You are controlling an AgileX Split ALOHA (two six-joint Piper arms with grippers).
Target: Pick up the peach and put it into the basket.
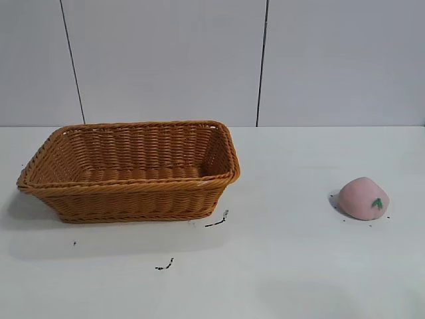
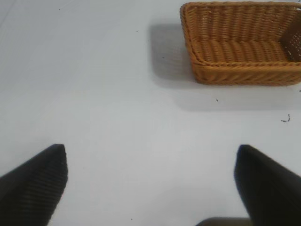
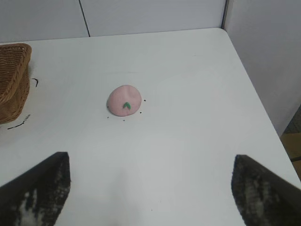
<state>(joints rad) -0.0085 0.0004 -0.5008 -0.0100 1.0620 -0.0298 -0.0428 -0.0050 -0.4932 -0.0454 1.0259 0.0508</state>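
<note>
The pink peach [image 1: 362,198] with a small green leaf mark lies on the white table at the right of the exterior view; it also shows in the right wrist view [image 3: 124,100]. The orange-brown wicker basket [image 1: 130,197] stands at the left, with nothing showing inside; it also shows in the left wrist view [image 2: 244,73], and its corner shows in the right wrist view [image 3: 11,101]. My right gripper [image 3: 151,164] is open and empty above bare table, well short of the peach. My left gripper [image 2: 151,155] is open and empty, apart from the basket. Neither arm shows in the exterior view.
Small dark scraps [image 1: 216,222] lie on the table in front of the basket and around the peach. The table's right edge [image 3: 256,101] runs close to a grey wall panel. A pale panelled wall stands behind the table.
</note>
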